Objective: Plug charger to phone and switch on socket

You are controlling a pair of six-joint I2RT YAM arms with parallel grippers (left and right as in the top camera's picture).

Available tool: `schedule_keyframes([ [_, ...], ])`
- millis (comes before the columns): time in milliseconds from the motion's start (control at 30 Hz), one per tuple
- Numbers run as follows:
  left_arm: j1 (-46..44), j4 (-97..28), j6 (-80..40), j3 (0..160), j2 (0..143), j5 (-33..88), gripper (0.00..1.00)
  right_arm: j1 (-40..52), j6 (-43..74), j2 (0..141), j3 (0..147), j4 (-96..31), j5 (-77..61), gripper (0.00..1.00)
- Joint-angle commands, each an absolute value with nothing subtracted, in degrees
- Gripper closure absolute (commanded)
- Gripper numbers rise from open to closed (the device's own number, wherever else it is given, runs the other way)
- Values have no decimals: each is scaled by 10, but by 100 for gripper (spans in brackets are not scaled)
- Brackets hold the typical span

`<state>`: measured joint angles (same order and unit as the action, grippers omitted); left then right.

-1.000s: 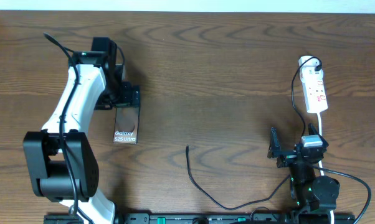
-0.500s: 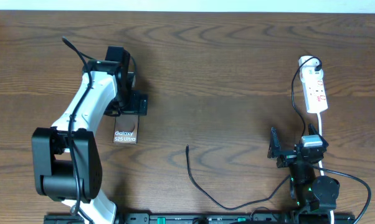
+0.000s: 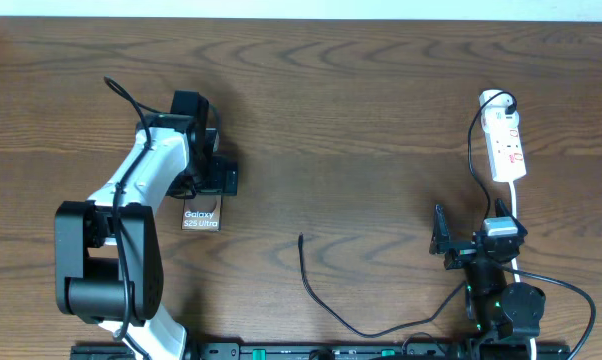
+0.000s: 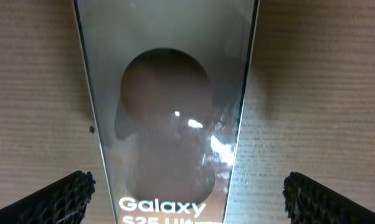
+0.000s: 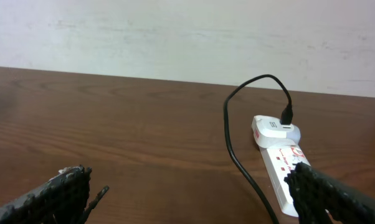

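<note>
Over the phone, left on the surface, the left end effector has moved in, wide and empty; a grasp is likely next. Charger untouched; right end effector wide.

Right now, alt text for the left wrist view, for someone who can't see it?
A glossy brown phone lies flat on the wooden table, filling the centre of the frame, with white "Galaxy" lettering at the bottom edge. The left gripper hangs open above it, its black textured fingertips in the lower corners, either side of the phone and not touching it.
</note>
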<state>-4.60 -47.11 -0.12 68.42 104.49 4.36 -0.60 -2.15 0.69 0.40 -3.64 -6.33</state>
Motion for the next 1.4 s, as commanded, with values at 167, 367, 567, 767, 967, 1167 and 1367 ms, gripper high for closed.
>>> schedule_keyframes([
  [167, -44, -433, 4, 667, 1045, 47, 0, -3, -29, 3, 3, -39, -60, 1],
  [367, -44, -422, 4, 664, 1045, 29, 0, -3, -29, 3, 3, -39, -60, 1],
  [567, -44, -421, 4, 664, 1045, 20, 0, -3, -29, 3, 3, -39, -60, 1],
  [767, -44, -418, 4, 663, 1045, 20, 0, -3, -29, 3, 3, -39, -59, 1],
  [967, -44, -396, 4, 641, 1045, 19, 0, -3, -29, 3, 3, -39, -59, 1],
  [1167, -44, -391, 4, 639, 1045, 18, 0, -3, -29, 3, 3, -39, -60, 1],
  [1367, -44, -385, 4, 639, 1045, 11, 0, -3, -29, 3, 3, -39, -59, 1],
])
